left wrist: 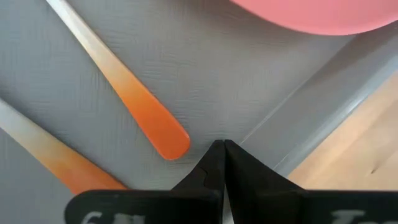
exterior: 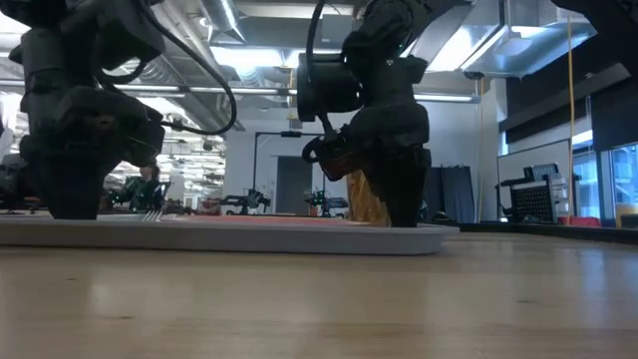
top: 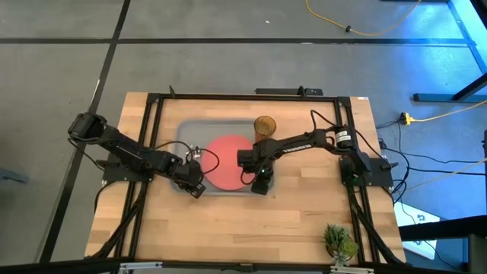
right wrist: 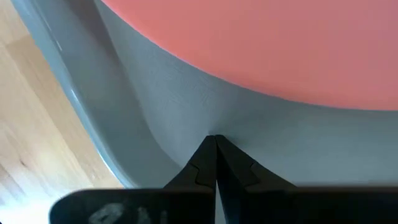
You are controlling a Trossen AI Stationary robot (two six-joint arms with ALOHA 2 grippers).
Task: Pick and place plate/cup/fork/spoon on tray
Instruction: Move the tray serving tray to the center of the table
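Note:
The grey tray (top: 181, 131) lies on the table with the coral-red plate (top: 226, 171) flat on its floor. The amber cup (top: 265, 126) stands upright at its far right. Two orange-handled utensils (left wrist: 146, 118) (left wrist: 56, 162) lie on the tray floor left of the plate; their heads are outside the left wrist view, and fork tines (exterior: 152, 213) show in the low view. My left gripper (left wrist: 222, 146) is shut, low over the tray's near left part beside the handles. My right gripper (right wrist: 215, 139) is shut, low over the tray floor (right wrist: 186, 93) at the plate's near right edge. My left gripper points down at the tray floor (left wrist: 249, 93) near the rim, a little off the nearer handle's free end; I cannot tell whether its tips touch the floor. My right gripper points down at the tray floor just off the plate's edge (right wrist: 261, 93); I cannot tell whether its tips touch.
A small potted plant (top: 340, 242) stands at the table's near right corner. Bare wood (top: 228, 228) lies between the tray and the near edge. A black frame (top: 152, 106) runs around the work area.

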